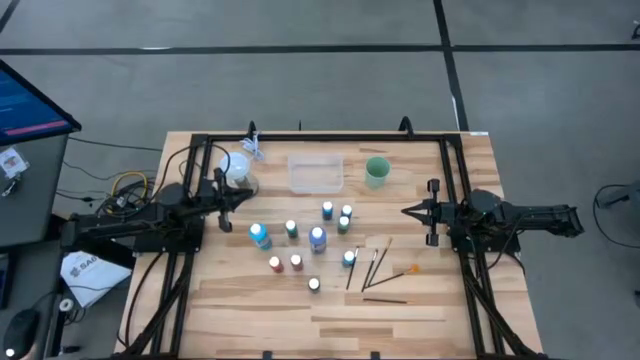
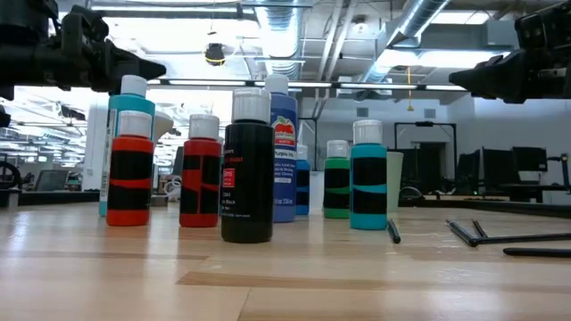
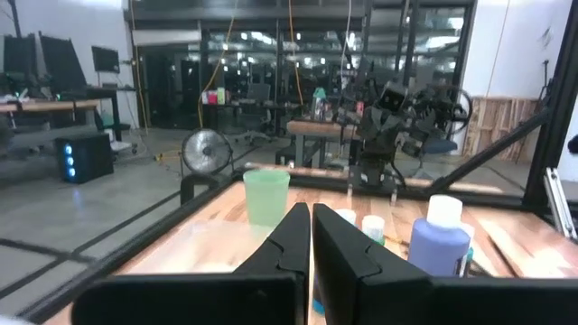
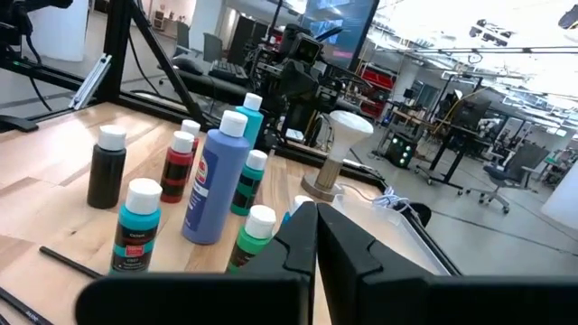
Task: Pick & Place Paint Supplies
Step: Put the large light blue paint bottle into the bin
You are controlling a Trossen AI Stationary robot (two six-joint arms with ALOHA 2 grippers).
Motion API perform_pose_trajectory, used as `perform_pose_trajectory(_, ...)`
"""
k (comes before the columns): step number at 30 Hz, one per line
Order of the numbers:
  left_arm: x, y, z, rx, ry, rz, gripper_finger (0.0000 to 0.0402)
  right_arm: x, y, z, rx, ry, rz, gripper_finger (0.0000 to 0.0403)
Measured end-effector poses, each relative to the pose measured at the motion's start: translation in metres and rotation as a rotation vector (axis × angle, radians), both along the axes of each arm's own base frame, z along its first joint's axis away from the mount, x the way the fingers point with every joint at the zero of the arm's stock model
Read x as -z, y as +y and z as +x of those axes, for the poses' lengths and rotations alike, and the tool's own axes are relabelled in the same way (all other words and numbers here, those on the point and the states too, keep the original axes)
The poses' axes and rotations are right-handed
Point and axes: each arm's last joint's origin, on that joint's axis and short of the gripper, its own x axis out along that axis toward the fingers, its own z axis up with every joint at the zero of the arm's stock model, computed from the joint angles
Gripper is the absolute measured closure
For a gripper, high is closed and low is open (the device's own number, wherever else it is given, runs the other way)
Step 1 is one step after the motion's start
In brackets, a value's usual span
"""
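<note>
Several white-capped paint bottles [image 1: 317, 239] stand upright on their bases mid-table, in red, black, blue, green and teal [image 2: 247, 174]. Thin dark brushes [image 1: 375, 265] lie flat to their right, one of them orange-tipped [image 1: 412, 269]. My left gripper [image 1: 243, 197] hovers shut at the cluster's left, pointing right, with its fingers [image 3: 310, 221] closed together. My right gripper [image 1: 408, 211] hovers shut at the cluster's right, pointing left. Neither touches anything. The right wrist view shows the blue bottle [image 4: 214, 176] and its neighbours ahead of the shut gripper [image 4: 316, 221].
A clear rectangular tray [image 1: 316, 172] and a translucent green cup [image 1: 377, 171] sit near the far edge behind the bottles. A white mushroom-shaped object [image 1: 237, 167] stands far-left, close to my left arm. Black frame rails [image 1: 455, 190] run along both sides. Bare wood [image 1: 330, 325] lies near the front edge.
</note>
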Motion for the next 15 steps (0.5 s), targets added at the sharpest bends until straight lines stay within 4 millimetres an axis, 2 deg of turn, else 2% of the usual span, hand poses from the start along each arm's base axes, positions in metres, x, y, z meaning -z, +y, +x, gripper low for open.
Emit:
perform_pose_trajectory(3,-0.005,0.0,-0.001,0.001,-0.054,0.008,0.04,-0.002,0.0,0.0,-0.001,-0.027,0.001,0.0397)
perform_pose_trajectory(8,-0.007,0.0,-0.001,0.017,-0.102,-0.083,0.04,-0.005,0.001,0.0,-0.017,-0.055,0.036,0.0397)
perform_pose_trajectory(15,-0.019,-0.001,-0.004,0.01,-0.23,-0.061,0.04,-0.009,0.001,-0.001,-0.02,-0.099,0.089,0.0397)
